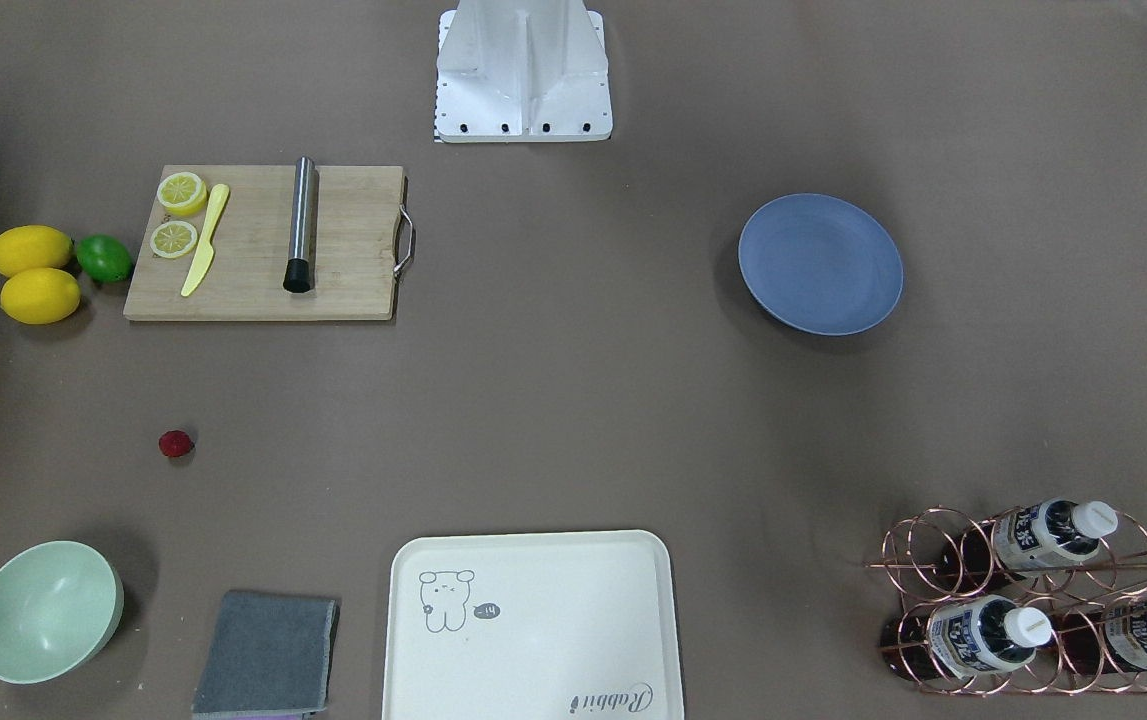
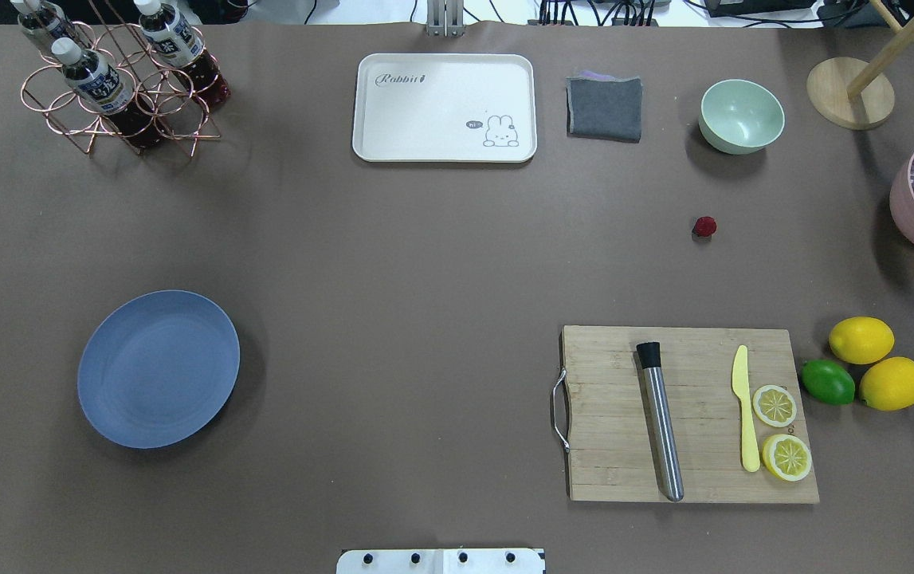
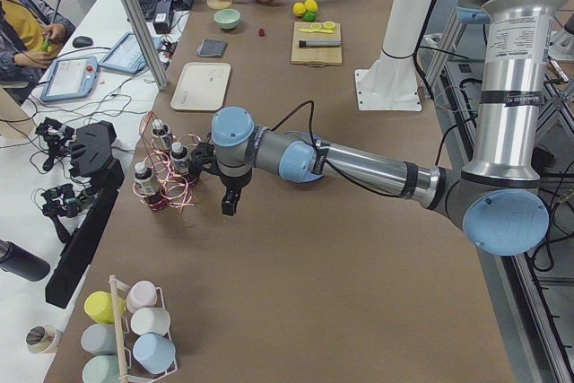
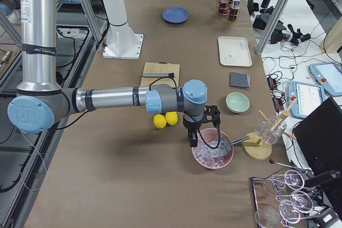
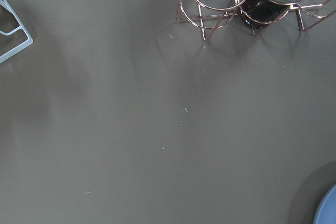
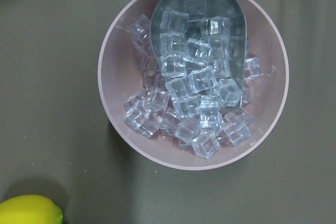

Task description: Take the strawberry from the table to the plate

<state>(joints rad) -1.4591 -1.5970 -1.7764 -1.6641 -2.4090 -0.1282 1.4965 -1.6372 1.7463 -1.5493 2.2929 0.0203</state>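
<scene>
The small dark red strawberry [image 1: 176, 444] [image 2: 704, 227] lies alone on the brown-grey table [image 1: 573, 400], between the pale green bowl and the cutting board. Far across the table sits the blue plate [image 1: 820, 264] [image 2: 158, 368], with nothing on it. My left gripper [image 3: 230, 204] hangs over bare table beside the bottle rack, past the plate. Over a pink bowl of ice cubes [image 6: 193, 74] at the table's other end hangs my right gripper [image 4: 192, 141]. Both show only in the side views, and both are open.
A wooden cutting board [image 2: 688, 414] carries a steel muddler, a yellow knife and lemon halves. Two lemons [image 2: 875, 363] and a lime [image 2: 827, 382] lie beside it. A cream tray [image 2: 445, 108], a grey cloth [image 2: 604, 108], a green bowl [image 2: 741, 116] and a copper bottle rack [image 2: 118, 84] line the far edge.
</scene>
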